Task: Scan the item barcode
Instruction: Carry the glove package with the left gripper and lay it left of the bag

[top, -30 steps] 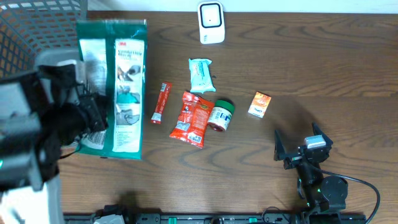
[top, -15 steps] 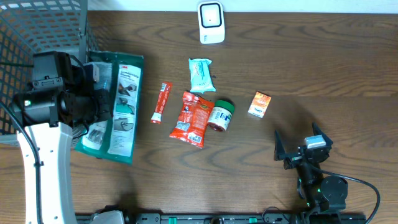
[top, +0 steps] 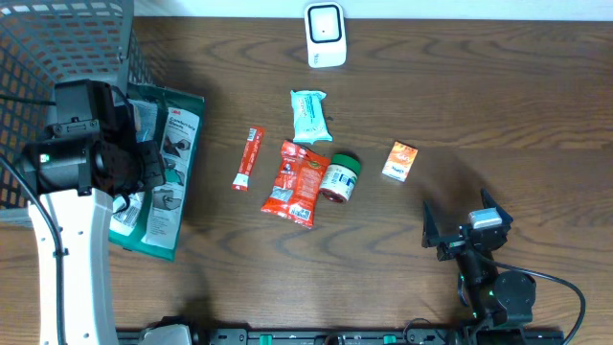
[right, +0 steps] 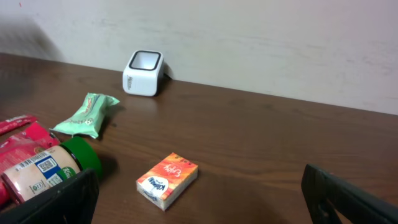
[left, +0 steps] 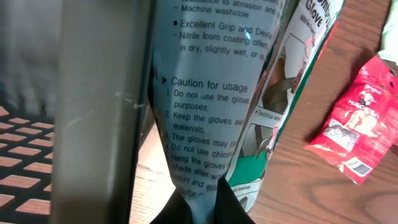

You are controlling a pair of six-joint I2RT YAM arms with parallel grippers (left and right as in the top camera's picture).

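The left fingers (left: 231,208) are pinching the glove packet (top: 168,192) by the bench's left edge beside the basket (top: 57,38), apparently lowering it, and next it needs laying down on the table, while the right fingers (right: 56,199) are idling spread, empty.

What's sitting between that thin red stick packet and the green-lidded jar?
A red snack pouch, lying close beside the jar; the overhead view shows it best.

Dark wood table (top: 536,96); plain pale wall (right: 280,37) behind.
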